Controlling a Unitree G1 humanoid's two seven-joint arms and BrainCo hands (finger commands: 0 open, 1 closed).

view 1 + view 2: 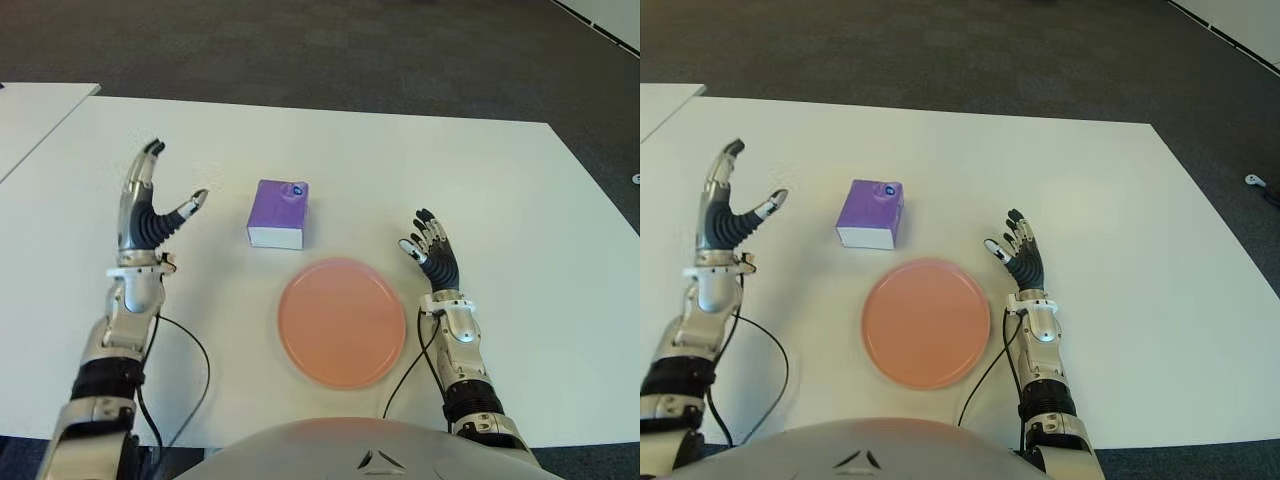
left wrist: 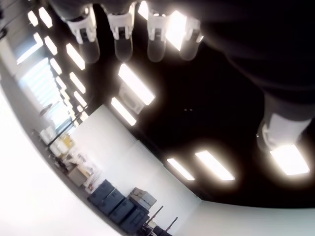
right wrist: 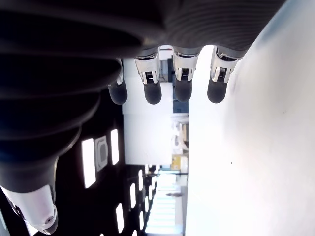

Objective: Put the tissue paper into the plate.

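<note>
The purple tissue pack (image 1: 279, 213) lies on the white tabletop (image 1: 500, 190) just behind the pink plate (image 1: 342, 322). The left hand (image 1: 148, 215) and right hand (image 1: 434, 255) are both spread, holding nothing.

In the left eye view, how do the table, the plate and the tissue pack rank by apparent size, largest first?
1. Table, by far the largest.
2. Plate.
3. Tissue pack, clearly smaller than the plate.

Both hands are open and hold nothing.
</note>
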